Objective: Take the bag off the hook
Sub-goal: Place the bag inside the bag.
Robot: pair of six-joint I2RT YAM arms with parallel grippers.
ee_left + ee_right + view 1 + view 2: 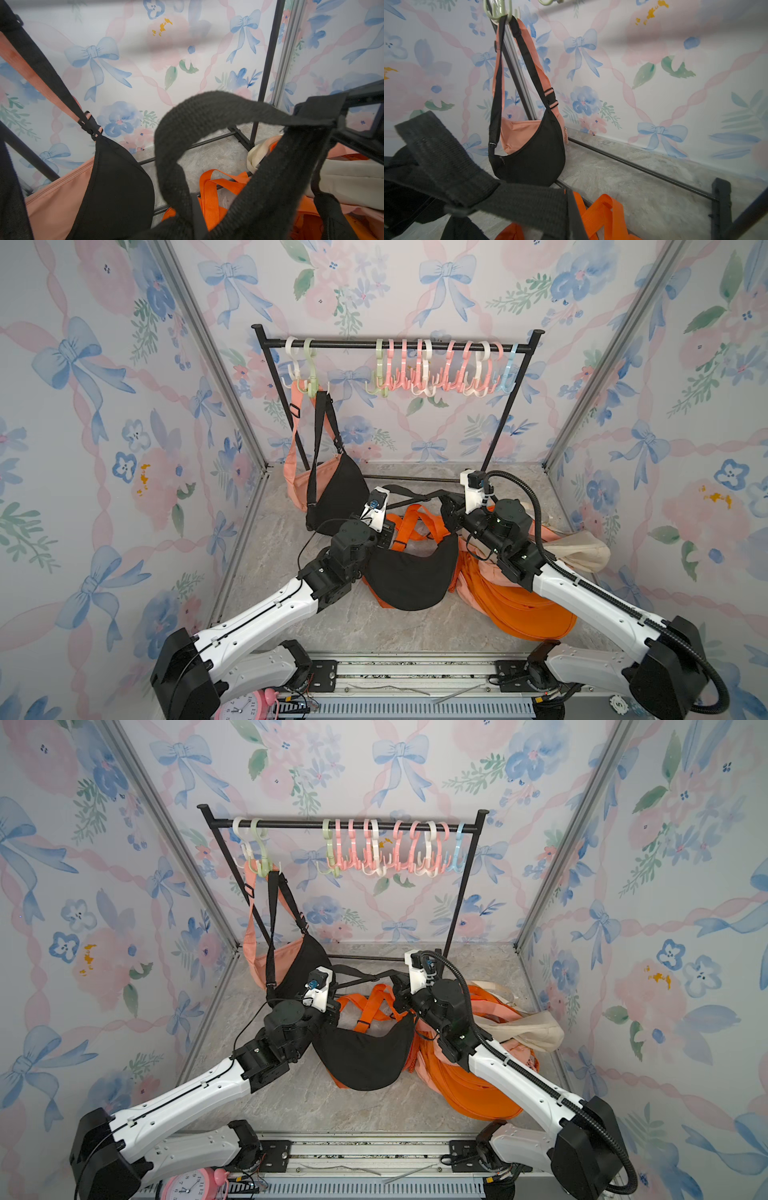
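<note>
One black bag [409, 576] down, two hanging.
Both jaws clamp its strap [207, 108]; ten o'clock hooks [311, 360] hold second bag [336, 493], peach bag [296, 489].

The walls [415, 290] are papered with blue bows, pink ribbons and flowers, and the floor [395, 630] is marbled grey. The rack [345, 344] is finished in black, its hooks [451, 369] white, green, pink and blue. A peach bag [297, 485], an orange bag [523, 610], a cream bag [582, 551] and two black bags [411, 576] with a black strap [207, 108] are seen.
</note>
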